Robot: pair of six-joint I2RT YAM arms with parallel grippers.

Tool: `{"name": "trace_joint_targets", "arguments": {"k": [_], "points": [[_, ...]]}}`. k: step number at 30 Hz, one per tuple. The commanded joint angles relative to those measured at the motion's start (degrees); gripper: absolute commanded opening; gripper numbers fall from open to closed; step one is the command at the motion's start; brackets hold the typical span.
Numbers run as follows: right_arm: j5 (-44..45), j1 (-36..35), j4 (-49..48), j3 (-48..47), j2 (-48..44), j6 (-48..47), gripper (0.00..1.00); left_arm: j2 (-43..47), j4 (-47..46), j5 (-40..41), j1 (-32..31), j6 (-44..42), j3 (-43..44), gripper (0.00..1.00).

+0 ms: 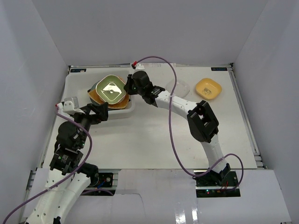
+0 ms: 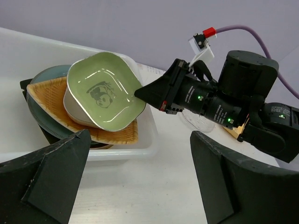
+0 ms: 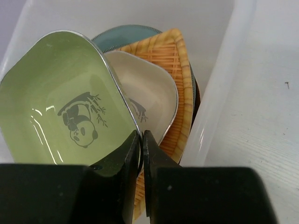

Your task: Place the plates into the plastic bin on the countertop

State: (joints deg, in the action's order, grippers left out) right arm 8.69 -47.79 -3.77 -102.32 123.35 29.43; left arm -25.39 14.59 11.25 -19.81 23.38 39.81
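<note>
Top external view has the bin (image 1: 122, 113) at the far left of the desk (image 1: 149, 140), with a stack of plates inside it and the green plate (image 1: 111, 89) on top. The right arm reaches across from the near right, and the right tool (image 1: 126, 87) meets the right edge of that plate. Right wrist view shows the two fingers of the right tool (image 3: 141, 144) pressed together on the near rim of the green plate (image 3: 60, 102), which bears a panda drawing and sits tilted, its held edge raised. Just under it lies the cream plate (image 3: 149, 98), then the tan plate (image 3: 168, 51) with its woven pattern, then the blue-grey plate (image 3: 126, 31), whose rim shows at the far side. A dark edge shows at the bottom of the stack, too hidden to name. The translucent wall of the bin (image 3: 219, 84) runs just right of the stack. Whether the green plate rests its full weight on the cream one cannot be told. The left tool (image 1: 103, 112) hovers at the near side of the bin; in the left wrist view the left tool (image 2: 140, 140) has its fingers spread wide and holds nothing. On the far right of the desk the yellow plate (image 1: 208, 88) lies alone, and the clear plate (image 1: 180, 87) lies between it and the bin, just behind the right arm.
</note>
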Motion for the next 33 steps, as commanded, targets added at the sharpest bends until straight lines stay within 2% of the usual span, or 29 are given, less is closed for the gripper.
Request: {"name": "trace_joint_targets", "arguments": {"k": [1, 2, 5, 6, 9, 12, 13, 14, 16, 17, 19, 22, 23, 26, 31, 33], "points": [[3.8, -0.1, -3.2, -5.9, -1.1, 4.1, 0.14, 0.6, -0.4, -0.9, 0.3, -0.3, 0.0, 0.98], [4.0, -0.2, -3.1, -6.3, -0.9, 4.2, 0.18, 0.6, -0.4, -0.9, 0.4, -0.3, -0.1, 0.98], [3.8, -0.1, -2.1, -7.1, -0.9, 4.0, 0.47, 0.8, -0.4, -0.6, 0.3, -0.3, -0.1, 0.98], [3.9, 0.0, -2.0, -6.7, -1.2, 3.5, 0.61, 0.8, -0.4, -0.5, 0.3, -0.3, -0.1, 0.98], [3.8, 0.9, -2.2, -2.1, -4.5, 3.2, 0.76, 0.9, -0.3, -0.8, 0.3, -0.3, 0.0, 0.98], [4.4, 3.6, -5.8, 8.6, -11.7, 1.8, 0.74, 1.0, -0.3, -0.7, 0.3, -0.3, -0.1, 0.98], [7.1, 4.5, -7.7, 11.9, -16.3, 0.7, 0.72, 1.1, -0.4, -0.7, 0.3, -0.3, 0.0, 0.98], [8.4, 7.6, -8.4, 18.5, -18.6, 0.7, 0.69, 1.3, -0.4, -0.7, 0.3, -0.3, -0.1, 0.98], [11.5, 11.7, -9.6, 24.9, -25.1, 0.5, 0.65, 1.6, -0.4, -0.9, 0.1, -0.2, -0.1, 0.98], [12.9, 16.6, -9.6, 27.9, -27.1, 0.9, 0.64, 1.7, -0.4, -1.0, -0.1, -0.1, -0.1, 0.98], [15.6, 22.4, -10.3, 36.6, -31.9, 1.7, 0.65, 1.9, -0.4, -1.2, -0.3, 0.1, 0.0, 0.98], [18.5, 35.8, -10.3, 44.8, -35.4, 4.0, 0.77, 2.1, -0.4, -1.8, -0.6, 0.1, 0.0, 0.98], [19.2, 37.9, -10.3, 46.2, -35.5, 5.2, 0.84, 2.2, -0.5, -1.8, -0.7, 0.2, 0.0, 0.98], [17.9, 44.3, -10.5, 48.1, -32.2, 6.2, 0.86, 2.2, -0.5, -1.8, -0.8, 0.2, 0.1, 0.98], [13.3, 49.3, -9.6, 43.3, -22.5, 6.1, 0.85, 1.8, -0.4, -1.6, -1.1, -0.1, 0.0, 0.98], [11.1, 49.8, -7.1, 40.6, -17.7, 6.3, 0.81, 1.7, -0.3, -1.5, -1.0, -0.2, 0.0, 0.98]]}}
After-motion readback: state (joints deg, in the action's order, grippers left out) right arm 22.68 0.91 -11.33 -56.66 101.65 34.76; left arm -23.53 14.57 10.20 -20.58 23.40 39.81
